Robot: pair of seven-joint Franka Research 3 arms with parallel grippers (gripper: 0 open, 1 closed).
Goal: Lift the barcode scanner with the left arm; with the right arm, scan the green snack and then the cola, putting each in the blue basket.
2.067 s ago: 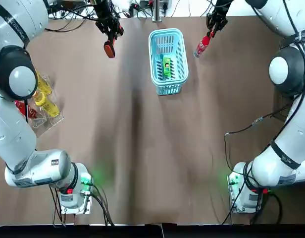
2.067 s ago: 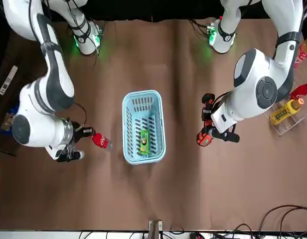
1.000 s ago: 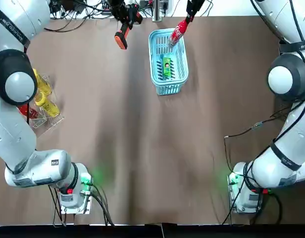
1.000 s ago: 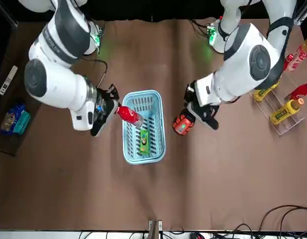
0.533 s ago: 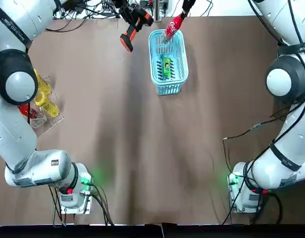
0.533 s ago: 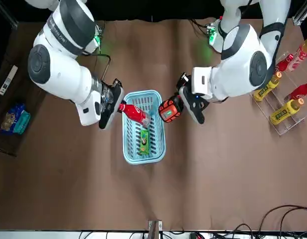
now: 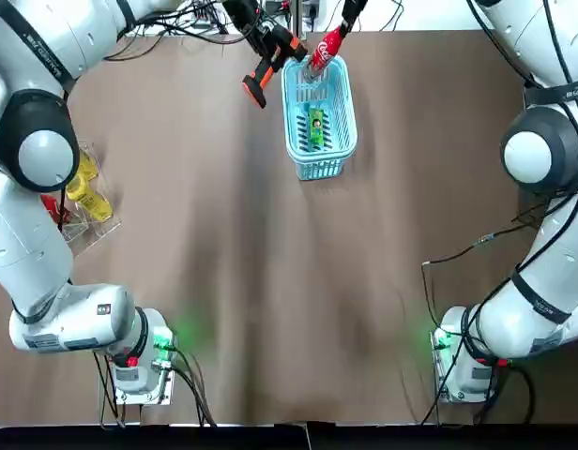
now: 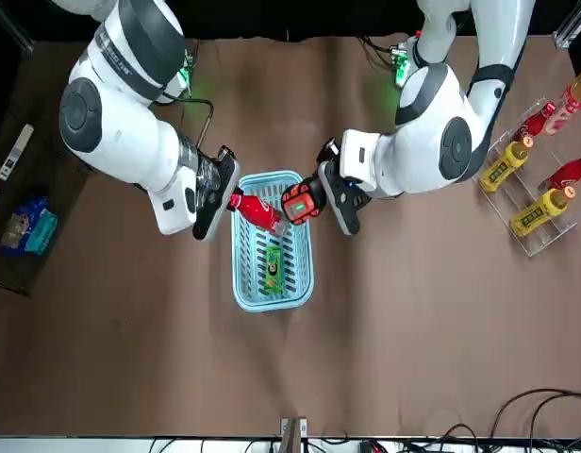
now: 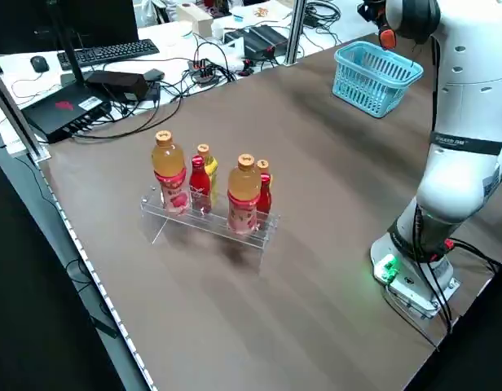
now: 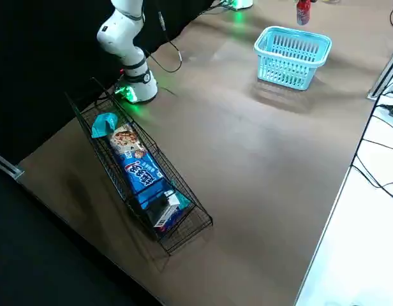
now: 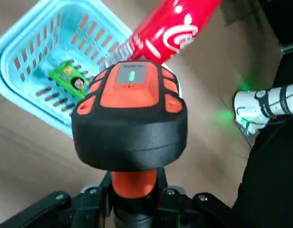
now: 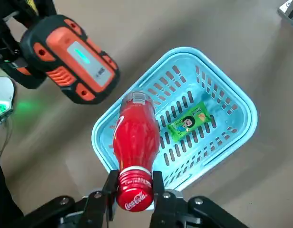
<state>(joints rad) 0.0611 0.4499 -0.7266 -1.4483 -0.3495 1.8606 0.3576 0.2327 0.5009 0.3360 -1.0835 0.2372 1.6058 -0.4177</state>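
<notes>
My left gripper [image 7: 273, 44] is shut on the handle of the orange and black barcode scanner [image 7: 259, 82], held above the table just left of the blue basket [image 7: 349, 105]. Its head [image 8: 300, 201] faces the cola bottle [image 8: 257, 211]. My right gripper [image 8: 221, 195] is shut on the cap end of that red cola [image 7: 324, 47], which tilts over the basket's far end. The green snack [image 7: 316, 127] lies inside the basket. The right wrist view shows the cola [image 12: 135, 141] above the basket rim [image 12: 244, 105], with the scanner [image 12: 70, 57] close beside it.
A clear rack of drink bottles [image 7: 79, 187] stands at the table's left edge. A wire tray of snack packs [image 10: 143, 173] lies off the right side. Cables [image 7: 167, 28] run along the far edge.
The right arm carried the cola from the table right of the basket to above the basket's far end. The left arm brought the scanner right, up close to the bottle.
</notes>
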